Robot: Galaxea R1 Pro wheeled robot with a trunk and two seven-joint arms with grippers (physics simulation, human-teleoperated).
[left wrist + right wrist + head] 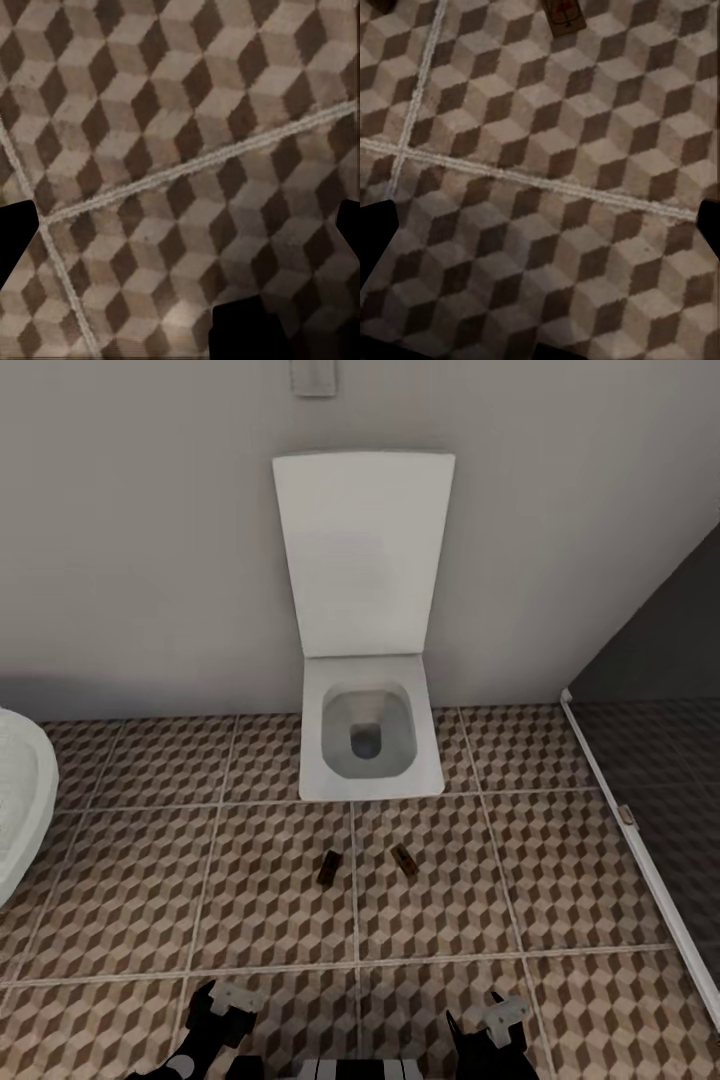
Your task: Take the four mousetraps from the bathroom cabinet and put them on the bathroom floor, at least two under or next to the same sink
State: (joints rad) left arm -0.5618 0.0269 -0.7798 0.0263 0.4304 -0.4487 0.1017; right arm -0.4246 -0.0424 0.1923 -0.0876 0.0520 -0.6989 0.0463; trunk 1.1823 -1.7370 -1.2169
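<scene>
The head camera is looking forward and down from high up, facing the toilet against the far wall, with the cube-patterned floor spreading toward the robot. Both wrist cameras are pointing down at that floor from close range. The right wrist view is sharing the right mousetrap with the head view.

Toilet, sink edge and shower screen

At frame centre we see a white toilet, lid raised against the grey wall; a white sink edge sits far left, a dark shower screen right.
</scene>
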